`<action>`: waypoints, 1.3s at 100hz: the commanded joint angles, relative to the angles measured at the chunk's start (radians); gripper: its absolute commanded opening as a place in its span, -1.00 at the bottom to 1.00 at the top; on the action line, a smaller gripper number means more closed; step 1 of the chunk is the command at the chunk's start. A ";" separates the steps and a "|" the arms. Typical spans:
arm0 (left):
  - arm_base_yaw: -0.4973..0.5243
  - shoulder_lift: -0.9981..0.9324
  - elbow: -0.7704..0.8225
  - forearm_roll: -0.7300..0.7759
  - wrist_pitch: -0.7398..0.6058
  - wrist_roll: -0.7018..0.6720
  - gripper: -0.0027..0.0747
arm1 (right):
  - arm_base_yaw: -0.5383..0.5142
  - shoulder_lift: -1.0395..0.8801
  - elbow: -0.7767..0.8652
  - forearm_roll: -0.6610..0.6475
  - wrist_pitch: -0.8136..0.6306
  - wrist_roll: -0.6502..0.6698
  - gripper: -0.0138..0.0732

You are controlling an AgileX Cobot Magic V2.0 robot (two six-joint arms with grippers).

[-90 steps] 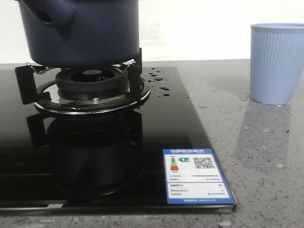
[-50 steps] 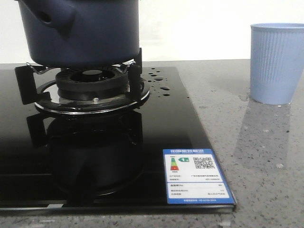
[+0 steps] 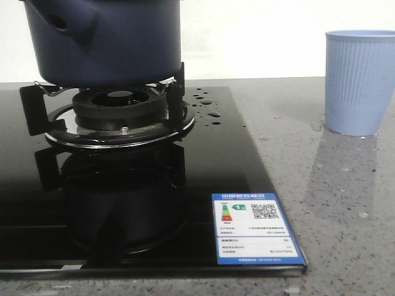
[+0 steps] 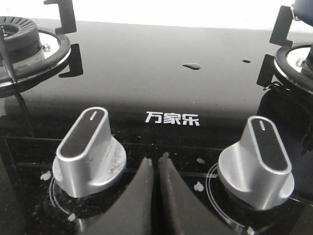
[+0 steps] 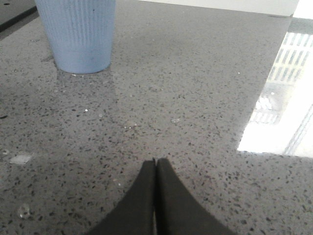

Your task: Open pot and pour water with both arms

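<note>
Front view shows the pot (image 3: 111, 43) seated on the burner (image 3: 117, 114), cup (image 3: 360, 83) apart on the table (image 3: 333, 185) for pouring, both tools pressed together, left tool (image 4: 156, 164), right tool (image 5: 155, 169).

Grey speckled stone bench (image 3: 345, 203), glossy; plain white wall (image 3: 259, 37) behind far edge; bright light patch (image 5: 283, 112) reflected near bench's edge.

Navy pot (image 3: 108, 40) seemingly resting on burner grate (image 3: 111, 114); light blue cup (image 3: 360, 82) well apart.
</note>
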 commanded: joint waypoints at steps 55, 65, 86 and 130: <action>0.001 -0.025 0.040 -0.555 -0.285 -0.009 -0.98 | -0.008 -0.020 0.004 0.602 -0.449 0.002 -0.84; 0.001 -0.025 0.040 -0.788 -0.342 -0.009 -0.98 | -0.008 -0.020 -0.008 0.649 -0.421 0.002 -0.83; -0.005 -0.023 -0.019 -0.850 -0.286 0.009 -0.98 | -0.008 -0.015 -0.124 0.631 -0.334 -0.023 -0.83; -0.009 0.432 -0.442 -0.956 0.288 0.484 -0.98 | -0.002 0.446 -0.542 0.612 0.388 -0.107 -0.84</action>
